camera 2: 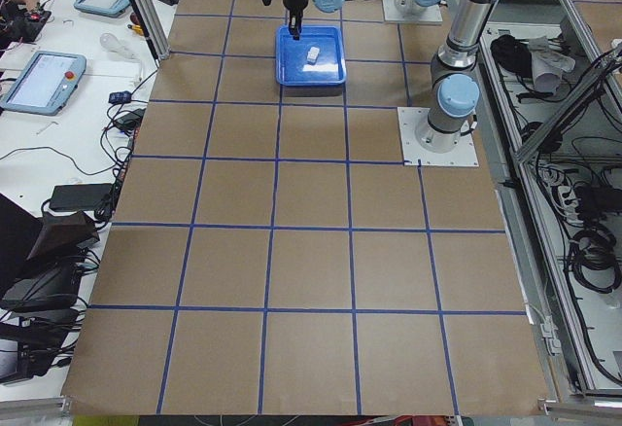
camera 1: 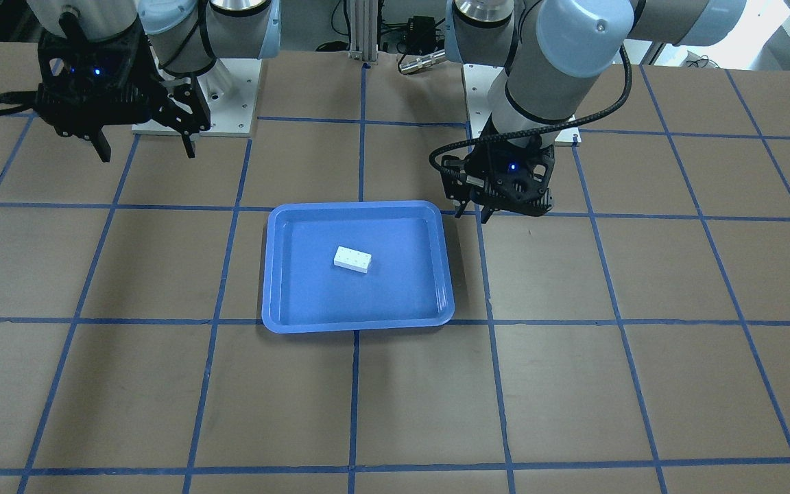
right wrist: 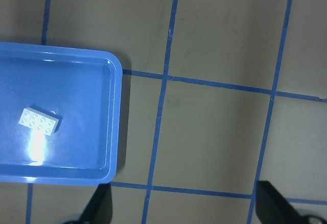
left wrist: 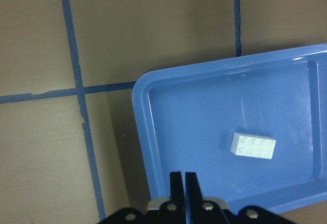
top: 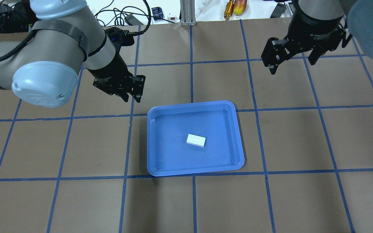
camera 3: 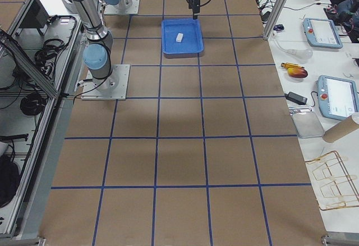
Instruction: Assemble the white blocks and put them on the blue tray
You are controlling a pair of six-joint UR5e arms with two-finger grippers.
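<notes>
The white blocks are joined into one short white brick [camera 1: 352,259] that lies flat, studs up, near the middle of the blue tray [camera 1: 395,295]. The brick also shows in the overhead view [top: 196,140] on the tray [top: 173,155]. My left gripper [top: 131,97] is partly open and empty, raised beyond the tray's far left corner. Its wrist view shows its gripper [left wrist: 183,180] with fingers slightly apart, the brick [left wrist: 253,146] and the tray [left wrist: 204,132]. My right gripper [top: 291,64] is open and empty, high and far right of the tray. Its wrist view shows the brick [right wrist: 39,120].
The table is brown with a blue tape grid. Cables, tools and a red-yellow object [top: 240,6] lie beyond the far edge. Tablets [camera 2: 39,76] and other gear sit on side benches. Arm base plates [camera 1: 193,103] stand at the robot side.
</notes>
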